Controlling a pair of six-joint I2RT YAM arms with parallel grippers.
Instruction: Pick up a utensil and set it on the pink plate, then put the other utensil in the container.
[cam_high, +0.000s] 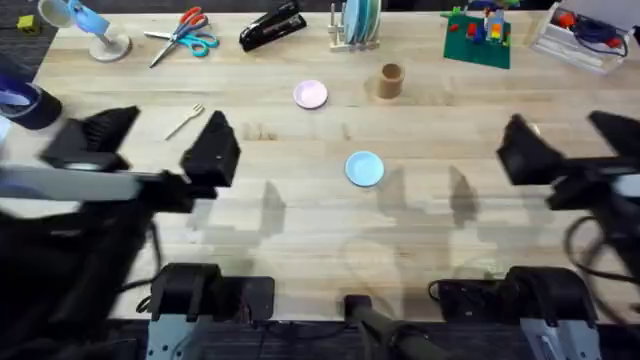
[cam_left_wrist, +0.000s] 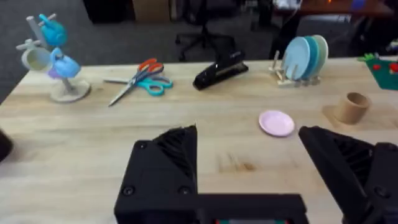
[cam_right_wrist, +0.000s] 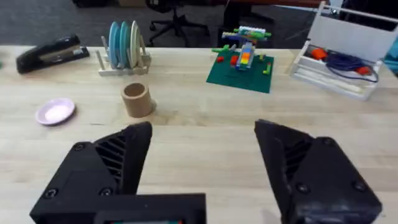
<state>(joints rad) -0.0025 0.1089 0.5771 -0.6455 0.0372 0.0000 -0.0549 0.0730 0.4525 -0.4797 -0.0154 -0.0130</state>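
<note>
The utensil, a small pale wooden fork (cam_high: 185, 121), lies on the table at the left. My left gripper (cam_high: 163, 135) (cam_left_wrist: 249, 134) hangs open above it, and the fork shows between its fingers from overhead. The pink plate (cam_high: 310, 94) (cam_left_wrist: 276, 122) (cam_right_wrist: 55, 111) sits mid-table toward the back. The tan container (cam_high: 390, 81) (cam_left_wrist: 352, 107) (cam_right_wrist: 135, 99) stands upright just to its right. My right gripper (cam_high: 565, 140) (cam_right_wrist: 202, 130) is open over the right side with nothing in it. The other utensil is hidden.
A light-blue plate (cam_high: 364, 168) lies mid-table. Along the back stand a mug tree (cam_high: 95, 30), scissors (cam_high: 182, 34), a black stapler (cam_high: 272, 27), a plate rack (cam_high: 357, 24), a green brick base (cam_high: 478, 35) and a clear bin (cam_high: 580, 38).
</note>
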